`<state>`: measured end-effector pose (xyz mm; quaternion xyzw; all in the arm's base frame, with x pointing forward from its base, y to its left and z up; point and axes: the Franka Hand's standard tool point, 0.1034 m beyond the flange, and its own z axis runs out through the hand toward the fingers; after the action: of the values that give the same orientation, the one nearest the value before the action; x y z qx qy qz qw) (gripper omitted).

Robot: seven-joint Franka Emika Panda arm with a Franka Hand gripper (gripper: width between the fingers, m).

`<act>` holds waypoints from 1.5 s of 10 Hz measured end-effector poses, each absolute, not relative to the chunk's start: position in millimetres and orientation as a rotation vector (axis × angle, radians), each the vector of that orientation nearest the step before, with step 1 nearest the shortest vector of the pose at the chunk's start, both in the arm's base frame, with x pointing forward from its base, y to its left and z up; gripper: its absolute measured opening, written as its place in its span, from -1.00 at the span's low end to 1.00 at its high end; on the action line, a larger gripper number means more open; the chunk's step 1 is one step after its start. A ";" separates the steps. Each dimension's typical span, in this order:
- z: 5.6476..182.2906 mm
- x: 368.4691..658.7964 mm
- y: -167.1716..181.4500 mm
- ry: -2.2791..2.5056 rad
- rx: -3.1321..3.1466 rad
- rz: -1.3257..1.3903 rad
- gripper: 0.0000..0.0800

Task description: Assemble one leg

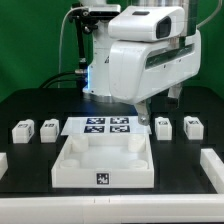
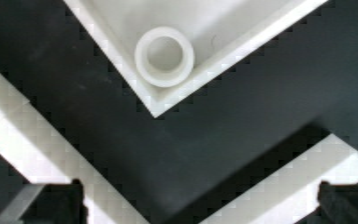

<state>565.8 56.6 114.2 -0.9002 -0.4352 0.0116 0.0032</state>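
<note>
Four small white legs with tags stand in a row: two at the exterior view's left and two at its right. My gripper hangs under the white arm, above the black table just off the far right corner of the large white tray-like piece. In the wrist view the gripper is open and empty, with its dark fingers far apart. Beyond them is a white corner of the tray-like piece with a round hole. No leg shows in the wrist view.
The marker board lies flat behind the tray-like piece. White bars lie at the table's left edge and right edge. Two blurred white bands cross the wrist view close to the fingers. The arm's base stands at the back.
</note>
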 end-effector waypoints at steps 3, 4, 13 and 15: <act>113.6 565.6 56.6 -1.364 -2.822 0.038 0.62; 113.4 565.5 56.6 -1.364 -2.822 0.038 0.62; 112.5 565.2 56.5 -1.416 -2.795 0.040 0.62; 103.9 544.6 42.3 -1.735 -2.612 0.023 0.62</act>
<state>544.6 42.3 103.9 -0.8330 -0.5532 0.0072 0.0027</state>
